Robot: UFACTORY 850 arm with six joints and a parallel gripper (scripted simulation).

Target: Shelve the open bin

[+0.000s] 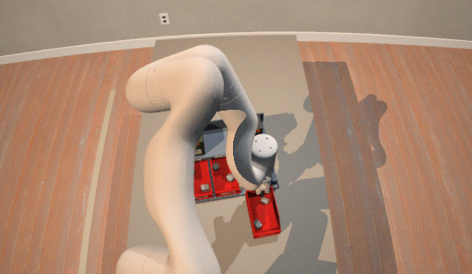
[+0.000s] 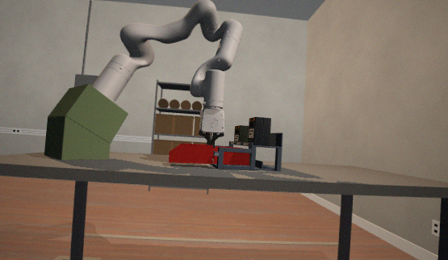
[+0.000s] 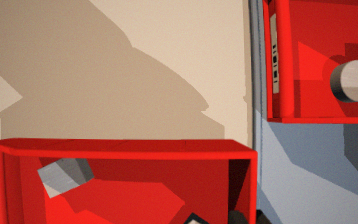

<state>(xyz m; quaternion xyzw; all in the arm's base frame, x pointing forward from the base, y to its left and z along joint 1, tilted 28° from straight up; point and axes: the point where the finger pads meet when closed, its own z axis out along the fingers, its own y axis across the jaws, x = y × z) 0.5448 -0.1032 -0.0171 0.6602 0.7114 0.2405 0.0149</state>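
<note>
Two red bins (image 1: 216,176) sit in the shelf (image 1: 276,184) on the left. To their right, the open bin (image 1: 264,214) lies mostly out on the desk (image 1: 175,128), its inner end at the shelf's gap. The fingers (image 1: 262,190) are down at that inner end, pinching the bin's thin wall. Grey parts (image 1: 258,224) lie inside the bin.

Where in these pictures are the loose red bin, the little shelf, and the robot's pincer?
Loose red bin (image 1: 269,219), top view, on its floor.
Shelf (image 2: 278,150), exterior view, on its right-hand upright.
Pincer (image 2: 211,140), exterior view, at the shut fingertips gripping the loose red bin's wall.
</note>
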